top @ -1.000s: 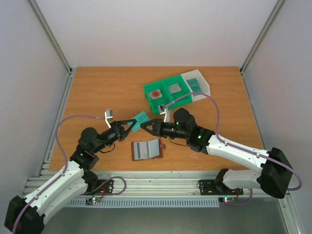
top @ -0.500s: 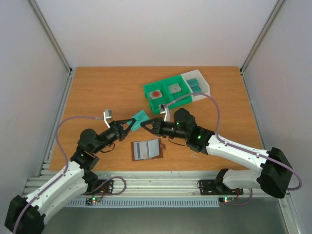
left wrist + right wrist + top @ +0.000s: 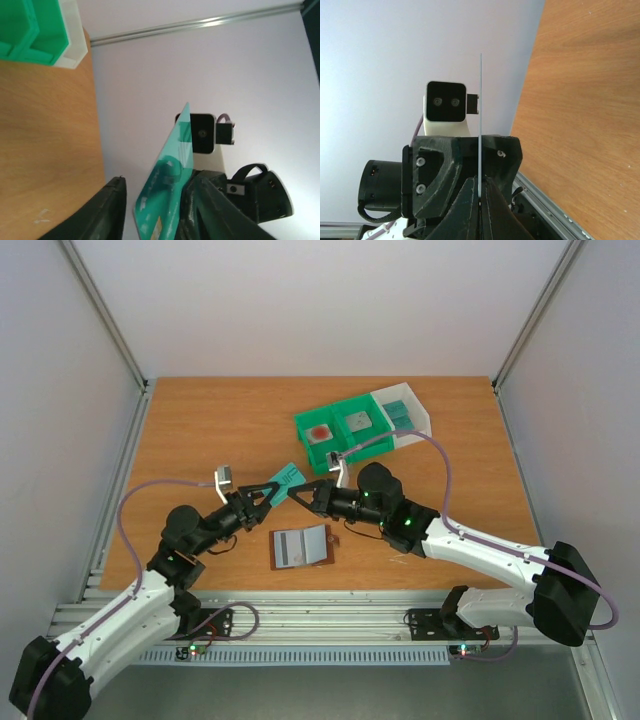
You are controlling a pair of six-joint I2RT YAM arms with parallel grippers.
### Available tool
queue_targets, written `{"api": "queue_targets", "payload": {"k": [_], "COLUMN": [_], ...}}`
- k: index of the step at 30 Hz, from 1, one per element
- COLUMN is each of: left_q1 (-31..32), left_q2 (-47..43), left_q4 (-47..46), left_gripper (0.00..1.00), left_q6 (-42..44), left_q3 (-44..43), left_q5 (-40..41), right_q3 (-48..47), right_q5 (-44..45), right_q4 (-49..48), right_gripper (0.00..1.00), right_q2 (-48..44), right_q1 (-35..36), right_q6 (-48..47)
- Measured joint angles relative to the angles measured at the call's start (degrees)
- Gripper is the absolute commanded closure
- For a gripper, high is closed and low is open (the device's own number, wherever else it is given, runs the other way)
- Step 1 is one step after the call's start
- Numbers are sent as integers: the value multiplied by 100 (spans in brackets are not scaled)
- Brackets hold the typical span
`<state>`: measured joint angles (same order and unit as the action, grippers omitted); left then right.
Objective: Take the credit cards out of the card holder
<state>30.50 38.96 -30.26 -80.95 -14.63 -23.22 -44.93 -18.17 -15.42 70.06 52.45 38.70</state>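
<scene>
- Here, nearest the arm bases, the card holder point(image 3: 300, 546) lies open and flat on the wooden surface point(image 3: 200, 430), with its grey-blue pocket panels facing up.
- Just beyond it, a teal card point(image 3: 289, 477) hangs in the air above the surface, between the two arms.
- The right fingers point(image 3: 468, 202) are pinched narrow on one end of this card, which shows edge-on in the right wrist view.
- The left fingers point(image 3: 114, 210) stand spread wide on either side of the same card; I cannot tell whether either one touches it.
- Farther back sits a green bin point(image 3: 312, 452) holding a grey square tile point(image 3: 358, 422) and a red-spotted tile point(image 3: 320, 431).
- Against its right side, a white bin point(image 3: 425, 418) holds more teal cards point(image 3: 400, 412).
</scene>
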Motion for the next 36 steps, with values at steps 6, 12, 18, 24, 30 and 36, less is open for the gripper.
{"api": "queue_targets", "payload": {"k": [6, 12, 18, 24, 30, 36], "left_q1": [0, 0, 0, 0, 0, 0], "left_q2": [-63, -413, -503, -514, -404, 70], "left_q4": [192, 1187, 2398, 3602, 4444, 5160], "left_gripper": [23, 1, 1, 1, 1, 1], "left_q6": [96, 417, 960, 1753, 2374, 3038], "left_q3": [0, -125, -614, -1108, -1274, -1777], "left_q5": [-28, 42, 164, 372, 490, 638], "right_q3": [0, -4, -175, -667, -1200, -1604], "right_q5": [24, -33, -282, -542, -791, -833], "right_q4": [-2, 153, 518, 999, 1392, 1720], "right_gripper": [99, 99, 99, 99, 99, 99], "right_q2": [0, -7, -7, 162, 667, 1294], "right_q1": [-55, -437, -1228, -2096, -3145, -3919], "right_q6": [-31, -221, -422, -804, -1263, -1635]}}
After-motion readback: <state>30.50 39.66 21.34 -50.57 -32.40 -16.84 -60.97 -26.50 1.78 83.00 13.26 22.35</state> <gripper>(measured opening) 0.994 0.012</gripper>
